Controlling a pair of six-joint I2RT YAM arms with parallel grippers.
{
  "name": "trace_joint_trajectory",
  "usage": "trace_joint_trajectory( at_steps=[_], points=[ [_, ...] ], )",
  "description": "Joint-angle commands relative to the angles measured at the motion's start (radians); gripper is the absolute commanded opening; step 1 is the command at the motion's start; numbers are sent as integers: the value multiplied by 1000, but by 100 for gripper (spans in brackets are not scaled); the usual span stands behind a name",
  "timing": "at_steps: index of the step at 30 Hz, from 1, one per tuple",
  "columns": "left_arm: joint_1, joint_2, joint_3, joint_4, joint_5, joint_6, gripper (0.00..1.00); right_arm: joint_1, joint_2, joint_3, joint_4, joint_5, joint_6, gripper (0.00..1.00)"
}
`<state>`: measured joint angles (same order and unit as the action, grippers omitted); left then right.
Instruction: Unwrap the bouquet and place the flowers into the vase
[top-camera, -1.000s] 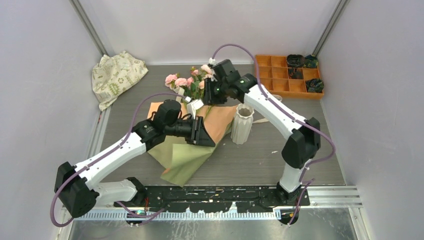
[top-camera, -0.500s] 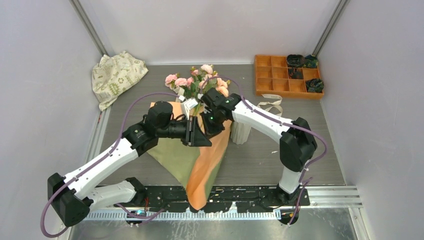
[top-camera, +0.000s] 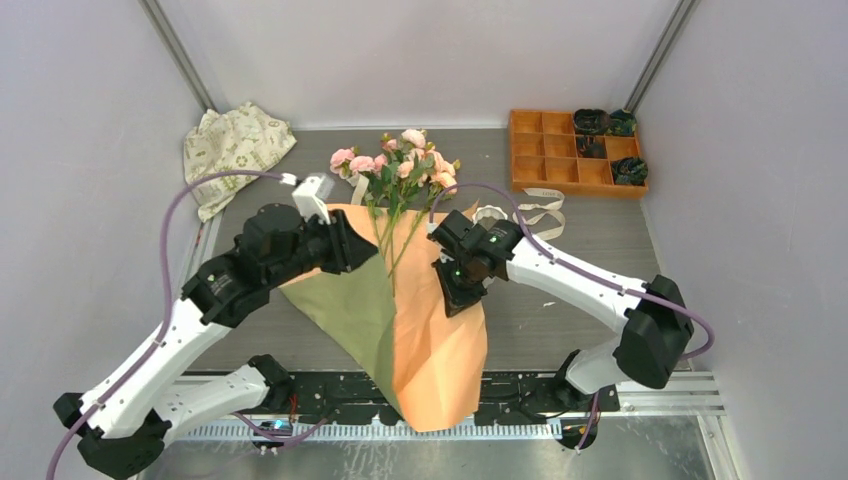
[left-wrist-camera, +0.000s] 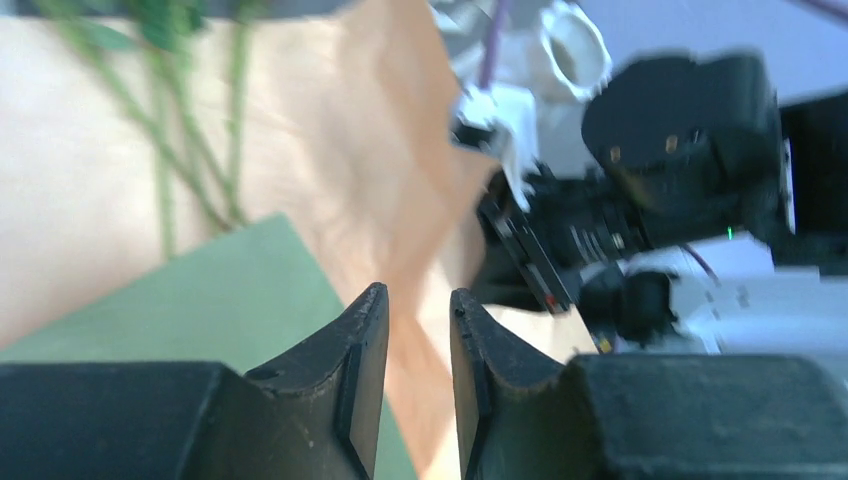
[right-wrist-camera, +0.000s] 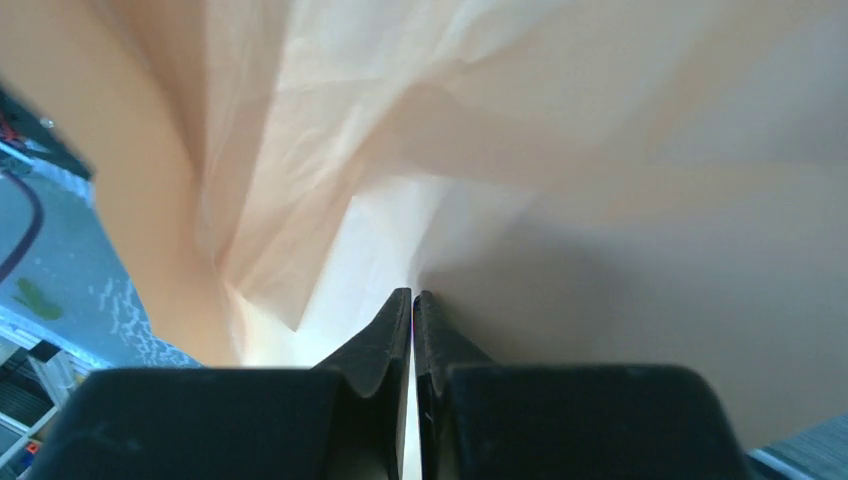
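Over last second I pulled olive-green and orange paper wrap (top-camera: 440, 340) partly open, left of white ribbed ceramic vase (top-camera: 490, 213). My right gripper (right-wrist-camera: 412, 297) is clenched on paper. My left gripper (left-wrist-camera: 418, 300) has jaws ajar, can't tell if it's holding. Pink long-stemmed flowers (top-camera: 395, 170) lie exposed left of vase; opening the folded green flap looks next.

The top external camera sits high above and behind the base rail (top-camera: 430, 385) at the near edge. It faces down and toward the far wall, far enough off to take in the whole table (top-camera: 560, 340) from left wall to right. The left wrist camera rides just behind the left gripper (left-wrist-camera: 417, 298), close in, facing right across the paper (left-wrist-camera: 330, 150) to the stems (left-wrist-camera: 165, 170), vase (left-wrist-camera: 598, 50) and right arm (left-wrist-camera: 680, 130), all shared with the top view. The right wrist camera, behind the right gripper (right-wrist-camera: 412, 296), is nearest of all, so close to the same paper's orange side that it fills the view.
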<state>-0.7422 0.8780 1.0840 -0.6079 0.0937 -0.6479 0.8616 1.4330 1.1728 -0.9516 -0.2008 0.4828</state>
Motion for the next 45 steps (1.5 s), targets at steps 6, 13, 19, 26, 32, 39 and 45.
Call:
trace_joint_trajectory(
  at_steps=[6,13,19,26,32,39,45],
  points=[
    [-2,9,236,-189,-513,83,32,16,147,200,4,79,-18,11],
    [-2,-26,295,-201,-630,142,36,19,416,380,30,42,-57,12],
    [-2,-30,367,-245,-674,184,37,129,564,556,-3,-28,-79,10],
    [-1,-32,385,-218,-673,200,38,221,637,612,64,-337,-42,10],
    [-3,-19,382,-211,-654,203,39,240,711,613,67,-455,-51,15],
    [-1,-21,348,-204,-638,188,39,247,796,635,58,-502,-67,19],
    [-2,-26,346,-196,-632,187,39,253,787,710,9,-501,-106,26]
  ],
)
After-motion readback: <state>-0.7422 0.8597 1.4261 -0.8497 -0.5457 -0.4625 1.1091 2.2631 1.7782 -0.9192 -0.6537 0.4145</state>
